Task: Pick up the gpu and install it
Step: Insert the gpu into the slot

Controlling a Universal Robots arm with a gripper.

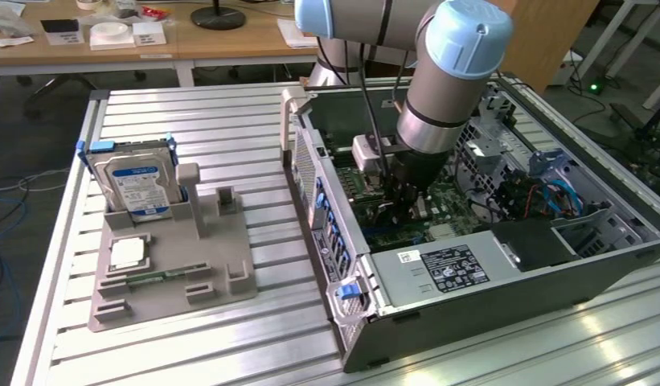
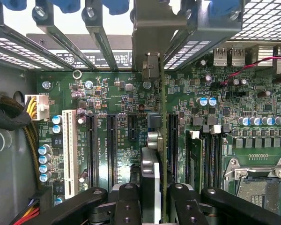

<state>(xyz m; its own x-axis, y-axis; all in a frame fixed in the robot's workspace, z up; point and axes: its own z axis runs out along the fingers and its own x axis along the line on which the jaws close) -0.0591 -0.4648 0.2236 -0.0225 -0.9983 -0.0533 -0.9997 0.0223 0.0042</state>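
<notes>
No wording can be made out; the hard drive (image 1: 137, 181) carries a blue-and-white label; the power supply (image 1: 421, 283) has a black label (image 1: 457, 269) and a white barcode sticker (image 1: 408, 257); the motherboard (image 2: 117, 93) bears white silk-screen print by its slots; all of it is too small to read.

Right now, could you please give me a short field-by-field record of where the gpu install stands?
arm: robot arm extends down into the open computer case
grip: claw shut on the gpu
gpu pose: edge-on over the motherboard, with its metal bracket at the rear slot openings
seating: cannot tell whether it is in a slot
outside the case: gray holder on the table, with a hard drive upright in it
</notes>
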